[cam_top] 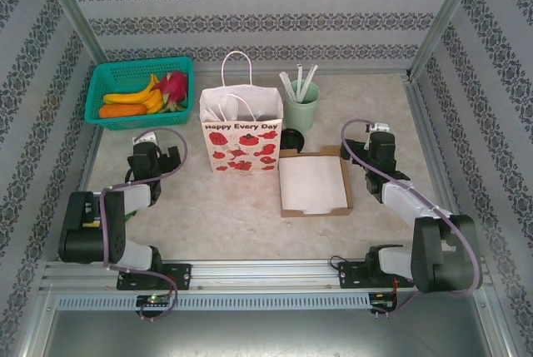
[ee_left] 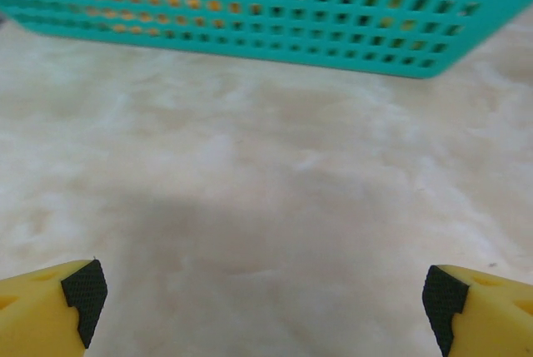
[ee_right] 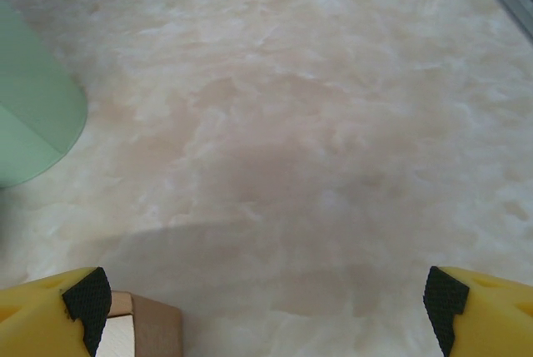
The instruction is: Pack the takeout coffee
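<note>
A flat, round black thing shows between the paper bag [cam_top: 241, 128] and the cardboard tray [cam_top: 313, 184]. The white bag stands upright and open, printed with red flowers and "Happy Every Day". My left gripper [cam_top: 152, 142] hovers left of the bag, open and empty; in its wrist view the left gripper [ee_left: 266, 303] hangs over bare table. My right gripper [cam_top: 375, 136] is to the right of the tray, open too. Nothing lies between the fingers of the right gripper [ee_right: 266, 303] in its own view.
A teal basket [cam_top: 137, 91] of fruit sits at the back left, and its wall [ee_left: 266, 16] faces the left wrist. A mint-green cup [cam_top: 301, 110] with white straws stands right of the bag, its side [ee_right: 33, 116] in the right wrist view beside the tray corner [ee_right: 146, 328]. Patterned walls enclose the table.
</note>
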